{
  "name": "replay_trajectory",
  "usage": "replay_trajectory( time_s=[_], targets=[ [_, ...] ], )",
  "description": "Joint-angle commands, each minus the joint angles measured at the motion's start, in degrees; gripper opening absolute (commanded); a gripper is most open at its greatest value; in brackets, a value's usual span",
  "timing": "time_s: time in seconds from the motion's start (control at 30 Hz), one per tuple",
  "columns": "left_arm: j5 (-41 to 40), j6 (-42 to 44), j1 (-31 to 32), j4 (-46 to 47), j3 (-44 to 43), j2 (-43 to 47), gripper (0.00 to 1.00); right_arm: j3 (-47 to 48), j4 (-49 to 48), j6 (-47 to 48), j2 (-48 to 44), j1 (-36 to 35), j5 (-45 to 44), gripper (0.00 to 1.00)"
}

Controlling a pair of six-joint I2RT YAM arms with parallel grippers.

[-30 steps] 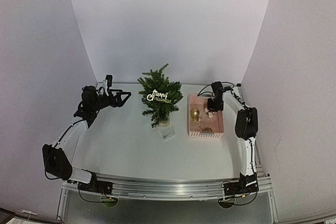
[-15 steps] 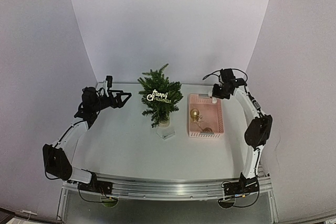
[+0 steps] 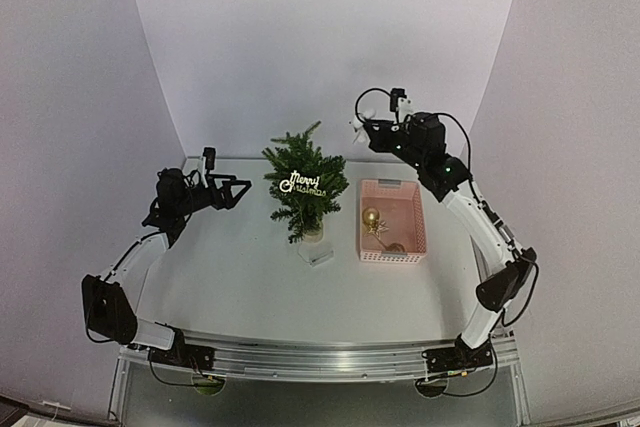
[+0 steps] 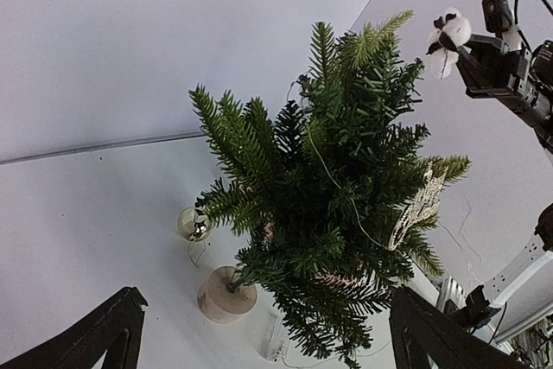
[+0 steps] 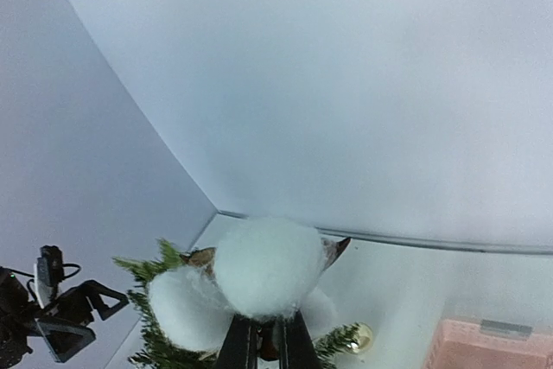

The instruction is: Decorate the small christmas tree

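Plainly, pale walls ring the table bearing the small christmas tree.

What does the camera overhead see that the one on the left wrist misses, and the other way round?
Only overhead: a gold bauble lying in the pink basket. Only the left wrist: a shiny bauble on the table beside the small christmas tree. Both: that tree, and the right gripper shut on a white cotton ornament.
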State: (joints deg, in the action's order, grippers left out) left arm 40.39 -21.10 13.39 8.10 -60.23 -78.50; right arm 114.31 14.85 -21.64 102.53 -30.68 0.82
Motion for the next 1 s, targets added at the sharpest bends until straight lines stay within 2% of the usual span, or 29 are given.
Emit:
replay_trajectory(
  time_s=[0.0, 0.17, 0.5, 0.97],
  targets=[
    [1.44, 0.49, -0.34, 2.8, 0.16, 1.65, 0.99, 0.94, -11.61, 0.72, 4.72, -2.66, 4.76, 0.02],
    [1.5, 0.31, -0.3, 2.8, 0.71, 1.99, 0.99, -0.27, -16.98, 1.37, 7.52, -4.98, 7.26, 0.02],
    [1.77, -0.05, -0.29, 3.13, 0.77, 2.05, 0.99, -6.68, -17.59, 4.31, 7.37, -5.84, 9.51, 0.04],
    [1.89, -0.3, -0.3, 3.72, 0.87, 1.76, 0.99, -10.51, -15.48, 6.41, 6.76, -5.82, 12.47, 0.17]
  ],
)
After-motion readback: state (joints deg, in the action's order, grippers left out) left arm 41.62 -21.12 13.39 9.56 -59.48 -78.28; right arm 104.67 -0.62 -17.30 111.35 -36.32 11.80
